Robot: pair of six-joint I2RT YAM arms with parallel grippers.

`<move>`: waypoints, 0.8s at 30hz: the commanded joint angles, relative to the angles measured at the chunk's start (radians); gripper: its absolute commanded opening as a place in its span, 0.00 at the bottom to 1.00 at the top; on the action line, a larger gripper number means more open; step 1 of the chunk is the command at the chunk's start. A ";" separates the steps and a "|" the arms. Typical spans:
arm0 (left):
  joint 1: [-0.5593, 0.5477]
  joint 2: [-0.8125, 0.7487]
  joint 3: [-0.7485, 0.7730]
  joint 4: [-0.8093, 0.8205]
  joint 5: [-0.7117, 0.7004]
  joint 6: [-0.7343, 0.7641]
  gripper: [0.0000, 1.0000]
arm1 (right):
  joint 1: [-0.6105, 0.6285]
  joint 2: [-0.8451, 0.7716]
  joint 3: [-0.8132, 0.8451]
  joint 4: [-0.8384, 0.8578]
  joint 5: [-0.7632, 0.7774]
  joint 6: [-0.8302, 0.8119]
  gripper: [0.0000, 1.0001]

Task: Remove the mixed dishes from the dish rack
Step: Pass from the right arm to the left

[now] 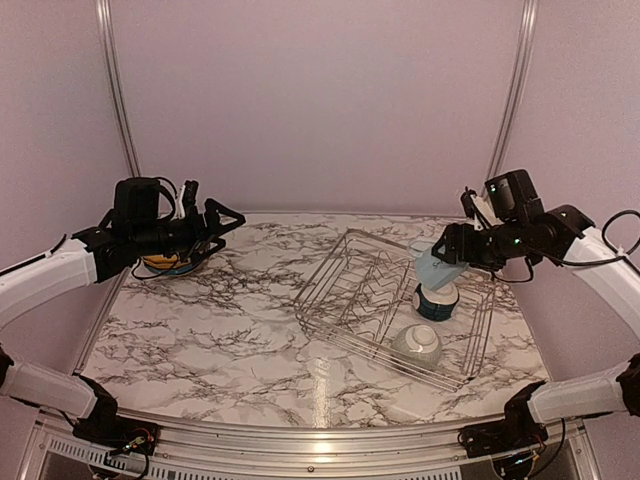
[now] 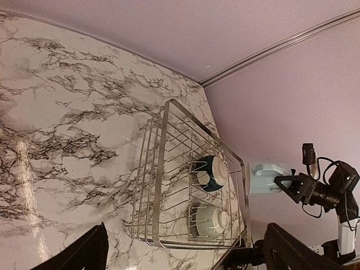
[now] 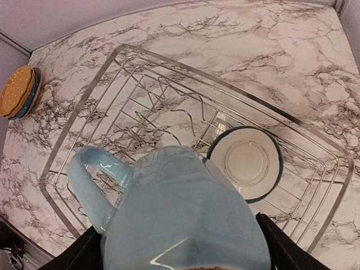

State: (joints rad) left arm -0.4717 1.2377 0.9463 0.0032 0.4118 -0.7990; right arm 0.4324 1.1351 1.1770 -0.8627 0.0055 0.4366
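The silver wire dish rack [image 1: 345, 290] lies on the marble table, right of centre. Two small bowls rest upside down in its right end: a dark one [image 1: 437, 300] and a pale ribbed one [image 1: 416, 344]. My right gripper [image 1: 437, 262] is shut on the light blue mug [image 1: 432, 268] and holds it in the air above the dark bowl [image 3: 245, 163]; the mug [image 3: 180, 214] fills the right wrist view, handle to the left. My left gripper [image 1: 228, 218] hangs open and empty above the far left of the table, next to a stack of plates [image 1: 172, 264].
The plate stack, yellow on top with a blue rim below, also shows in the right wrist view [image 3: 19, 91]. The rack [image 2: 169, 185] and both bowls show in the left wrist view. Purple walls and metal corner posts enclose the table.
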 commanded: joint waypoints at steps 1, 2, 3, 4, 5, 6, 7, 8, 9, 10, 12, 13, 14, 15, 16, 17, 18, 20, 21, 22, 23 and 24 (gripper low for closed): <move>-0.035 0.023 0.028 0.075 0.044 0.009 0.99 | -0.012 -0.028 0.038 0.288 -0.270 0.073 0.00; -0.046 0.029 0.029 0.098 0.056 0.004 0.99 | -0.012 -0.030 0.016 0.365 -0.324 0.103 0.00; -0.058 0.034 0.030 0.120 0.069 0.000 0.99 | -0.012 -0.032 -0.002 0.427 -0.375 0.134 0.00; -0.075 0.041 0.033 0.142 0.077 -0.002 0.99 | -0.012 -0.033 -0.024 0.484 -0.422 0.165 0.00; -0.091 0.046 0.038 0.164 0.088 -0.005 0.99 | -0.012 -0.034 -0.046 0.546 -0.467 0.197 0.00; -0.106 0.053 0.042 0.185 0.095 -0.007 0.99 | -0.012 -0.033 -0.068 0.606 -0.508 0.234 0.00; -0.124 0.059 0.046 0.208 0.099 -0.012 0.98 | -0.013 -0.031 -0.093 0.664 -0.549 0.269 0.00; -0.140 0.065 0.047 0.233 0.103 -0.018 0.98 | -0.012 -0.027 -0.117 0.725 -0.582 0.306 0.00; -0.158 0.074 0.047 0.265 0.111 -0.029 0.97 | -0.011 -0.025 -0.145 0.783 -0.614 0.345 0.00; -0.175 0.083 0.044 0.314 0.120 -0.041 0.96 | -0.011 -0.023 -0.174 0.840 -0.641 0.382 0.00; -0.213 0.102 0.036 0.397 0.130 -0.067 0.94 | -0.007 -0.018 -0.225 0.953 -0.672 0.434 0.00; -0.233 0.111 0.031 0.440 0.129 -0.077 0.93 | -0.005 -0.014 -0.241 0.976 -0.677 0.448 0.00; -0.256 0.125 0.030 0.473 0.124 -0.086 0.93 | -0.003 -0.011 -0.255 0.993 -0.682 0.461 0.00; -0.284 0.139 0.029 0.500 0.114 -0.092 0.92 | 0.001 -0.011 -0.270 1.017 -0.684 0.473 0.00; -0.300 0.153 0.031 0.520 0.101 -0.098 0.91 | 0.005 -0.011 -0.283 1.041 -0.686 0.487 0.00; -0.316 0.170 0.033 0.534 0.087 -0.105 0.91 | 0.011 -0.011 -0.291 1.062 -0.689 0.498 0.00; -0.330 0.187 0.037 0.542 0.073 -0.111 0.90 | 0.018 -0.009 -0.297 1.079 -0.690 0.508 0.00; -0.351 0.223 0.050 0.554 0.051 -0.119 0.89 | 0.029 0.000 -0.299 1.099 -0.697 0.521 0.00; -0.360 0.243 0.057 0.566 0.049 -0.125 0.89 | 0.036 0.007 -0.299 1.106 -0.700 0.525 0.00; -0.366 0.263 0.063 0.589 0.054 -0.137 0.89 | 0.045 0.013 -0.296 1.111 -0.700 0.526 0.00; -0.371 0.279 0.068 0.622 0.064 -0.153 0.88 | 0.055 0.021 -0.295 1.117 -0.700 0.527 0.00; -0.374 0.303 0.072 0.656 0.074 -0.176 0.87 | 0.063 0.028 -0.292 1.120 -0.700 0.526 0.00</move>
State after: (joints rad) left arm -0.8318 1.4765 0.9791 0.5133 0.4877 -0.9176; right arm 0.4599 1.1542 0.8474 0.0780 -0.6533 0.9207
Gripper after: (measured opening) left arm 0.883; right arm 0.779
